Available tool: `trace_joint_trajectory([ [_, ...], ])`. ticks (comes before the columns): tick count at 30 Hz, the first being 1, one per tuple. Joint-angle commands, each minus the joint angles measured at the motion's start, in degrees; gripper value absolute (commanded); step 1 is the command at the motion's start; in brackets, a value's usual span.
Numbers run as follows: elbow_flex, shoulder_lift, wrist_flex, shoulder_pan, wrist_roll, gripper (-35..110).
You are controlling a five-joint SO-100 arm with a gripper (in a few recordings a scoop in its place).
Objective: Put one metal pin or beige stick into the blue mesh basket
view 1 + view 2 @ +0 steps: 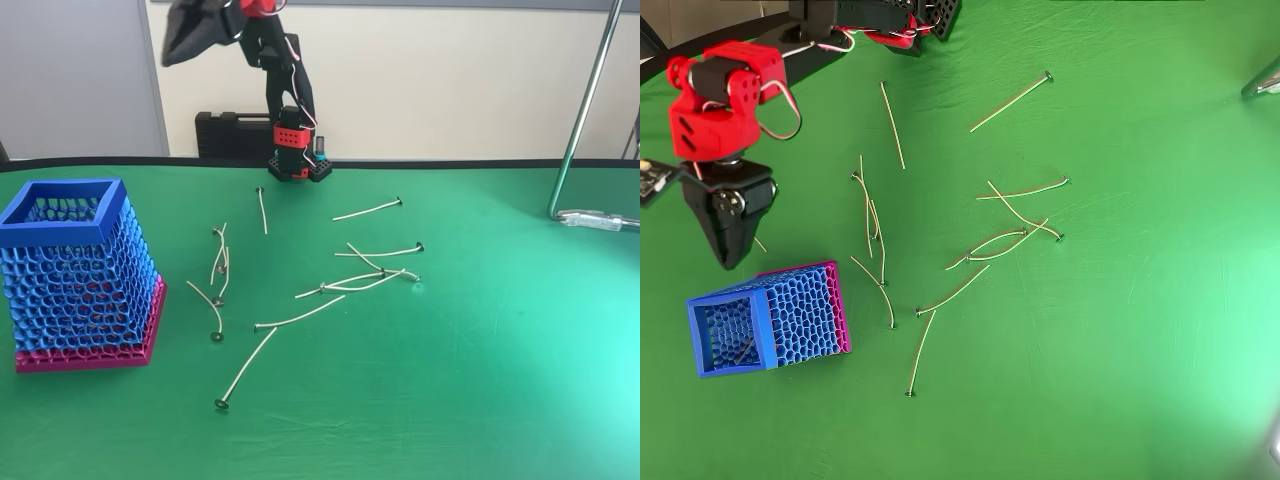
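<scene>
Gripper (728,245) of mine hangs pressed together above the green table (1140,350), just beside the one blue mesh basket (768,320). About twelve beige pins (892,124) lie scattered right of it; a pale wall (450,80) stands behind.

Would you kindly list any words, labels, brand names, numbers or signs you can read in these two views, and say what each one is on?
There are none: no readable text on the blue mesh basket, the pins, the arm's gripper, the black case behind the arm or the green table.
</scene>
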Motion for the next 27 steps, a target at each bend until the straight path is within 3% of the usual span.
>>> trace_joint_trajectory([
  [1,5.8,8.0,1.9,-2.5,5.6,1],
  [19,57.7,45.1,1.7,-9.1,39.3,1],
  [27,91.7,66.1,-13.2,-11.2,52.1,1],
])
